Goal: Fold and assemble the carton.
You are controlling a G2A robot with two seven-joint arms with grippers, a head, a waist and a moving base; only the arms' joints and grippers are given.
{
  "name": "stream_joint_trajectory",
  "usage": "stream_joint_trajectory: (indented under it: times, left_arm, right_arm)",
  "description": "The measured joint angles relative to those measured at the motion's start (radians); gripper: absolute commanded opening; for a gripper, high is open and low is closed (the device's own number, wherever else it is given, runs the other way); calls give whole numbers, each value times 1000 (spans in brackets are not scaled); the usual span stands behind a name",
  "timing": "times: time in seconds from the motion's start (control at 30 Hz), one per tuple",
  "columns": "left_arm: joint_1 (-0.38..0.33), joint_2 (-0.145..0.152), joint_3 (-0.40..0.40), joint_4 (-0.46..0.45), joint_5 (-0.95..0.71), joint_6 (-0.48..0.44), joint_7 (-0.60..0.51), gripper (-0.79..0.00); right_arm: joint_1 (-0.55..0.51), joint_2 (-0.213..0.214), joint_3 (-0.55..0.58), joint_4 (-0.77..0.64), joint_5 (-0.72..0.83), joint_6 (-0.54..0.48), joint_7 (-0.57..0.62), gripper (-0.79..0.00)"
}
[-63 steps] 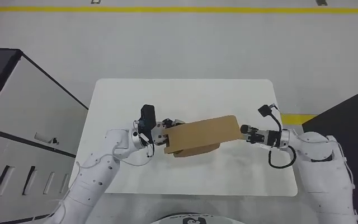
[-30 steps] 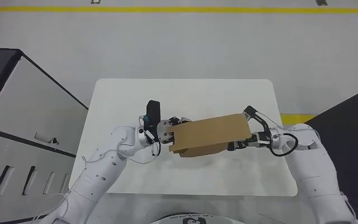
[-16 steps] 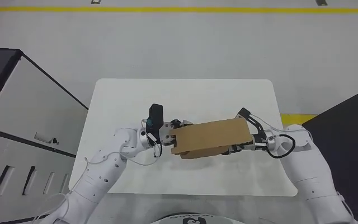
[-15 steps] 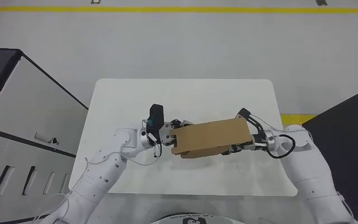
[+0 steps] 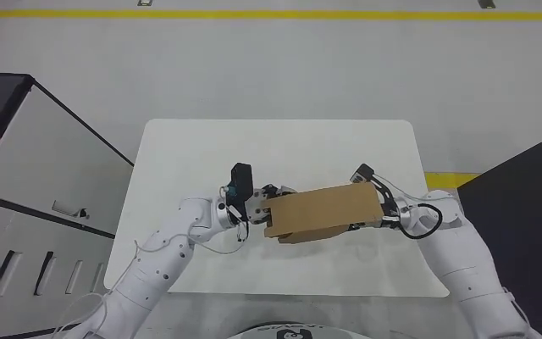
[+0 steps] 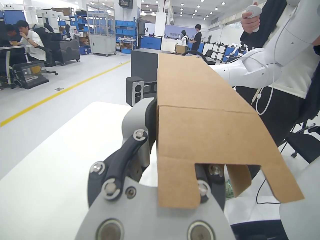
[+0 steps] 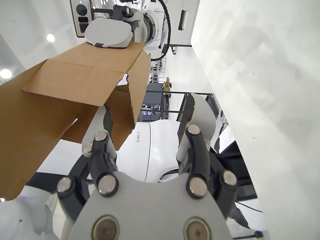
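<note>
A brown cardboard carton (image 5: 322, 213) is held lying lengthwise over the middle of the white table (image 5: 186, 152). At its left end my left gripper (image 5: 264, 209) is shut on a carton wall. In the left wrist view the carton (image 6: 200, 116) stretches away from that gripper (image 6: 177, 151), with cut flaps hanging at the near end and one finger hidden under the cardboard. My right gripper (image 5: 366, 222) is at the carton's right end, low against its open side. In the right wrist view it (image 7: 150, 116) stands open, and a carton flap (image 7: 122, 116) lies just inside one finger.
A dark cabinet (image 5: 34, 152) stands off the table's left side and a black unit (image 5: 508, 186) off its right. Bare table surface lies behind and in front of the carton.
The left gripper has carried the carton to the right. The right gripper has closed in from beyond the carton's right end and now sits against that end.
</note>
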Motion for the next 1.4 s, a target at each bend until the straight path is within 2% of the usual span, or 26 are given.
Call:
stream_joint_trajectory:
  times: [0.27,0.53,0.73,1.4]
  left_arm:
    - [-1,-1,8,2,15,1,18,-785]
    - [2,-1,14,-1,28,8,29,-785]
    - [9,1,7,-7,40,20,39,-785]
    - [14,4,9,-13,64,38,60,-785]
  right_arm:
    - [15,-4,-30,7,36,-2,-6,-360]
    - [23,-8,-63,6,50,-7,-18,-397]
    - [26,-9,-75,11,69,-8,-15,-511]
    - [33,-9,-97,11,94,-16,-26,-508]
